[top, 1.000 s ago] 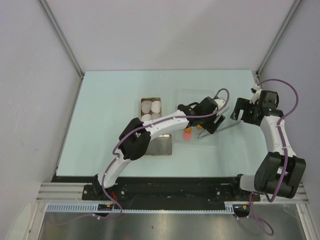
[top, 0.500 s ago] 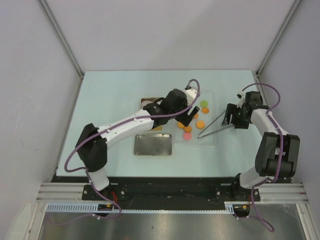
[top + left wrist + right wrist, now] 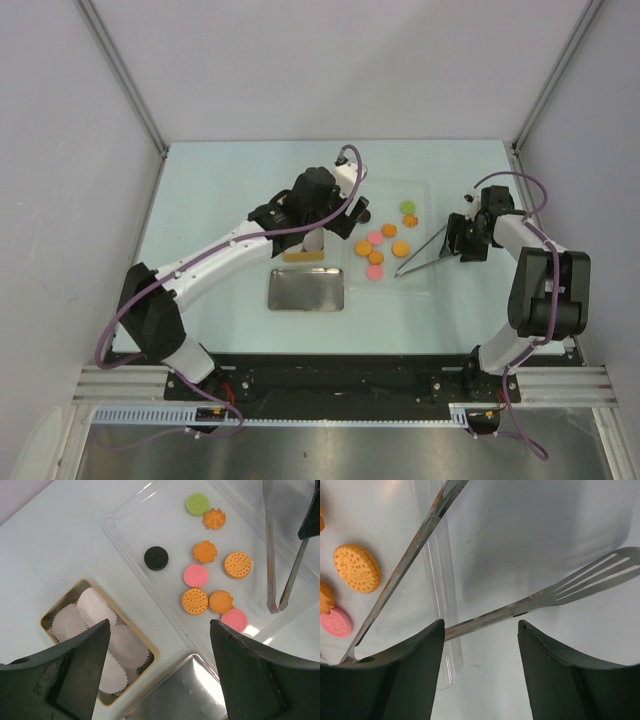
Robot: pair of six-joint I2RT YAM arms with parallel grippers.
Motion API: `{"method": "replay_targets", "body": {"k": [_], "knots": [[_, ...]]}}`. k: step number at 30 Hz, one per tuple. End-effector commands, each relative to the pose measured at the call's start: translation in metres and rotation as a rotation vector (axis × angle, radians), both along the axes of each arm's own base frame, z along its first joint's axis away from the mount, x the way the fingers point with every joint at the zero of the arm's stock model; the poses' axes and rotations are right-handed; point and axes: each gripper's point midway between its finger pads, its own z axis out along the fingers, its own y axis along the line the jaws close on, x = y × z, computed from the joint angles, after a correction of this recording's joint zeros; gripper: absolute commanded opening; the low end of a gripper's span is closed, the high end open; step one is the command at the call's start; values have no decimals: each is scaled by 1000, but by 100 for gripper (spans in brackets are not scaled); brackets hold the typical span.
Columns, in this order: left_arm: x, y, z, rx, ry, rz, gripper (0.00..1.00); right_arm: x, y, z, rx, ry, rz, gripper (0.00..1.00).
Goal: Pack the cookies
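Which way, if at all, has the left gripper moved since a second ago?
Yes. The left gripper moved left, and now hangs at the clear tray's left edge.

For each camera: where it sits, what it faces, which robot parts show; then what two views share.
Top external: overhead, looking down at the table; left arm, right arm show.
Left wrist: high over cookies and paper cups, facing down; left gripper shows.
Right wrist: low, close on tongs; right gripper shows.
Shared: both wrist views show tongs and cookies.

Five orange cookies (image 3: 237, 564); two pink cookies (image 3: 195, 575); one green cookie (image 3: 198, 503); one black cookie (image 3: 156, 558); one tongs (image 3: 270, 555); one tray (image 3: 150, 520); one box (image 3: 59, 605); four cups (image 3: 93, 605) visible; one lid (image 3: 185, 690).
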Motion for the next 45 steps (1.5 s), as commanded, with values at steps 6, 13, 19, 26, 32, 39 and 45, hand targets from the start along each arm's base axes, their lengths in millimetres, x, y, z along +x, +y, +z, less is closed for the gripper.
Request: {"method": "replay_targets", "body": {"k": [6, 13, 19, 26, 32, 39, 45], "knots": [[5, 17, 34, -47, -89, 23, 86, 13, -3, -9, -26, -10, -2, 54], [6, 26, 42, -55, -108, 32, 86, 22, -8, -5, 6, -9, -22, 45], [7, 31, 47, -59, -124, 36, 86, 29, -13, -2, 16, -1, -24, 36], [7, 32, 49, -64, -129, 31, 86, 38, -23, 0, 32, 21, -28, 23], [8, 33, 48, -65, -127, 33, 86, 48, -35, 2, 4, 31, -21, 10], [9, 35, 45, -62, -126, 31, 86, 65, -59, 2, -42, 33, -27, 2], [11, 38, 46, -60, -129, 36, 86, 80, -86, 3, -177, 15, -43, 1]]}}
